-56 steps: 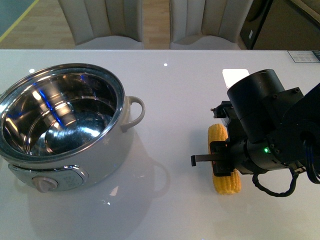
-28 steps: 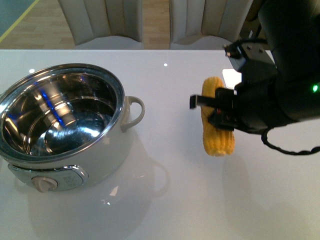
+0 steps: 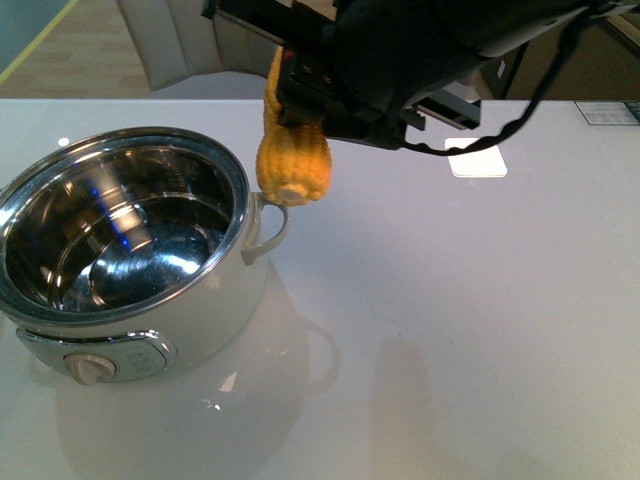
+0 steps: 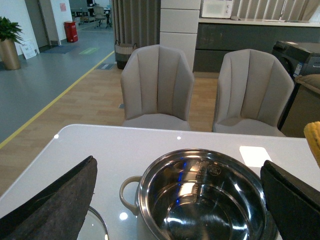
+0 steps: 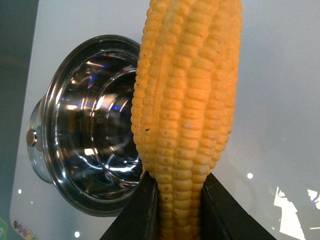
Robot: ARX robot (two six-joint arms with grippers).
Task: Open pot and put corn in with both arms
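Note:
The cream-white pot (image 3: 215,320) stands open at the left of the table, its steel inside empty. My right gripper (image 3: 300,100) is shut on the yellow corn (image 3: 290,160) and holds it in the air beside the pot's right rim, above the loop handle (image 3: 270,225). In the right wrist view the corn (image 5: 185,110) sits between the black fingers (image 5: 135,215), with the pot (image 5: 55,120) beyond it. My left gripper (image 4: 175,200) is open and empty and looks down on the pot (image 4: 200,152). The corn's edge (image 4: 314,140) shows there. A glass lid's rim (image 4: 97,225) lies beside the pot.
Two beige chairs (image 4: 157,85) stand beyond the table's far edge. A bright white patch (image 3: 478,160) lies on the white tabletop to the right of the pot. A printed sheet (image 3: 605,112) sits at the far right edge.
My right gripper has lifted the corn off the table at the right and carried it up and left, to beside the pot's right rim.

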